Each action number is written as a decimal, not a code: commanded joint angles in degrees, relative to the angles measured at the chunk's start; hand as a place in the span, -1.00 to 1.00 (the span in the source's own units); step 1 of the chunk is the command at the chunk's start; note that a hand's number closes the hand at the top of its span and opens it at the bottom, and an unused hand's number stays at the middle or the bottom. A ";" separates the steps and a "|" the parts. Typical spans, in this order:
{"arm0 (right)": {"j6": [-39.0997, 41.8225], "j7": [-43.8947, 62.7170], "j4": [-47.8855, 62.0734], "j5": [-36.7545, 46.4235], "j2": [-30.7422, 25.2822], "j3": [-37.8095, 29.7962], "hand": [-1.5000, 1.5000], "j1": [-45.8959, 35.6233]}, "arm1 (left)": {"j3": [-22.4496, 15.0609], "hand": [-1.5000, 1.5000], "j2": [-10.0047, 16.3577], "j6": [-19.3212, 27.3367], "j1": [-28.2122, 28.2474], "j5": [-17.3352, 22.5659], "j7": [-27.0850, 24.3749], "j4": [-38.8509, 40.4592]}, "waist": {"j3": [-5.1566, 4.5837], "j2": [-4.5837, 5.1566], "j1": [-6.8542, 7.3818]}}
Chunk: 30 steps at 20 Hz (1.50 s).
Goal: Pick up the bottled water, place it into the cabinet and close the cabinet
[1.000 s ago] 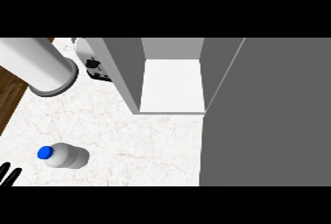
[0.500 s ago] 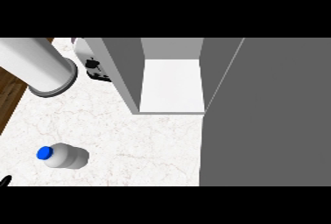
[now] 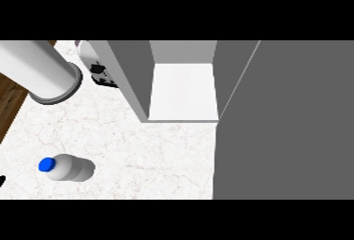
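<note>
**Listing the bench before the pick: bottle untouched, cabinet open**

Item 1. Bottled water (image 3: 67, 168): white body, blue cap. It stands alone on the marble bench (image 3: 152, 154) near the lower left corner of your view, apparently upright with the cap facing you. Nothing touches it, so the pick is not yet made.

Item 2. Cabinet (image 3: 131, 75): set at the back of the bench, well apart from the bottle. Its white shelf (image 3: 183, 91) lies bare and exposed, which suits a straight placement.

Item 3. Cabinet door (image 3: 283, 122): the broad grey panel filling the right side of your view. It is swung wide towards you, presumably left so to keep the opening free. You close it last.

Item 4. Left robot hand (image 3: 1, 181): only a dark sliver at the left edge, just beside the bottle's level. You cannot tell from this whether it is released or clenched. It holds nothing visible.

Item 5. Right robot hand: not shown.

Item 6. White cylinder (image 3: 41, 70): top left, standing at the bench's edge, clear of the route from bottle to shelf.

Item 7. Small appliance (image 3: 97, 71): partly hidden behind the cabinet's left wall; kind uncertain.

Judgement: you are at the reach stage, and the left side sits nearest the bottle.
</note>
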 commanded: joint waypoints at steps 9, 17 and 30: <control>2.14 -1.43 1.62 -0.75 -0.96 -1.74 -1.00 -0.81 | 3.17 -1.00 3.85 -2.84 -14.45 -13.00 -7.82 19.99 | -0.01 0.08 -0.13; 0.78 -8.04 3.99 7.19 1.19 6.89 -1.00 3.81 | 1.98 -1.00 3.50 -3.64 -17.80 -23.52 -17.74 33.10 | -0.02 0.04 -0.16; 2.57 -6.18 1.53 4.46 0.69 5.16 -1.00 5.13 | 0.34 -1.00 6.92 -2.11 -30.26 -30.16 -29.86 62.42 | -0.06 0.10 -0.40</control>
